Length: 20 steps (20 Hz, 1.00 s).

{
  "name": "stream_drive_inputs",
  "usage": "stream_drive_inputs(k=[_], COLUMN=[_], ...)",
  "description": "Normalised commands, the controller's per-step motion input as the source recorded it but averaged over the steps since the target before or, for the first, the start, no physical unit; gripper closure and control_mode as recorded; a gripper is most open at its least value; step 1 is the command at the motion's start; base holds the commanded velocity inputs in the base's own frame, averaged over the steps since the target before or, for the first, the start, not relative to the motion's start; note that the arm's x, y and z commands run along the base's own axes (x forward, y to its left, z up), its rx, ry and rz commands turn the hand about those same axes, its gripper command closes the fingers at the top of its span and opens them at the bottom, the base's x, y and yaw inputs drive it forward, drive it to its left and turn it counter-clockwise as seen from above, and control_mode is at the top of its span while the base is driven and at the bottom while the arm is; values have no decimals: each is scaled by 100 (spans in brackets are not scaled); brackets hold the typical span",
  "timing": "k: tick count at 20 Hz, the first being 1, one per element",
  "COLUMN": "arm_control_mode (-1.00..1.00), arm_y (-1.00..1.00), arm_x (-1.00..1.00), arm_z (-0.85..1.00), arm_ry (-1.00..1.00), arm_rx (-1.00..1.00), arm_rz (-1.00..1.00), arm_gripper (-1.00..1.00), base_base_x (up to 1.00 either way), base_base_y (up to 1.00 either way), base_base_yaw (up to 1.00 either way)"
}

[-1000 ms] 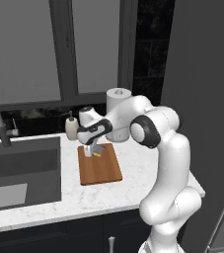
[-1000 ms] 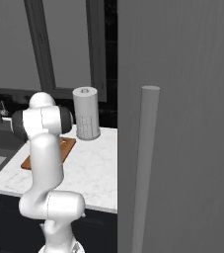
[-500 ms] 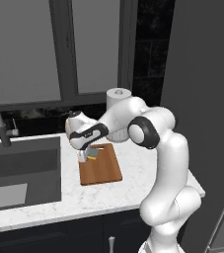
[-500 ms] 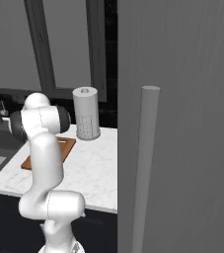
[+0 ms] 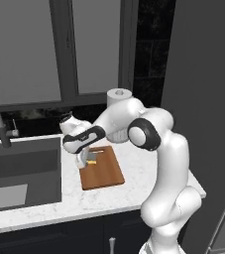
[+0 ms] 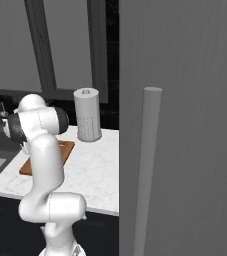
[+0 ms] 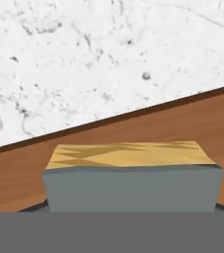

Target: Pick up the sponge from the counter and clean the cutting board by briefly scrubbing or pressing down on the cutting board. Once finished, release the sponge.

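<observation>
One sponge (image 7: 131, 180) held between the fingers (image 5: 85, 159), now carried leftward to the cutting board's (image 5: 104, 173) sink-side edge; scrubbing appears underway, release outstanding.

The sponge (image 7: 130, 178), a small block with a grey body and yellow layer, sits over the cutting board (image 5: 102, 170) near its edge toward the sink. The cutting board, a flat brown wooden rectangle with rounded corners, lies flat on the white marble-look counter (image 5: 148, 171), just beside the dark inset sink.
</observation>
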Motion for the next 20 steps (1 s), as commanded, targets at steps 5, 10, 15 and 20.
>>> stream_drive_inputs(k=[5,10,15,20], arm_control_mode=[-100,-100,-100,-100], arm_y=[-2,-3,-17,-18], arm_x=[-100,-100,-100,-100], arm_z=[-30,-35,-40,-38], arm_ry=[2,0,0,0], arm_rx=[4,10,14,16], arm_rz=[10,11,11,11], arm_gripper=[100,100,100,100], base_base_x=[0,0,0,0], base_base_y=[0,0,0,0], base_base_yaw=[0,0,0,0])
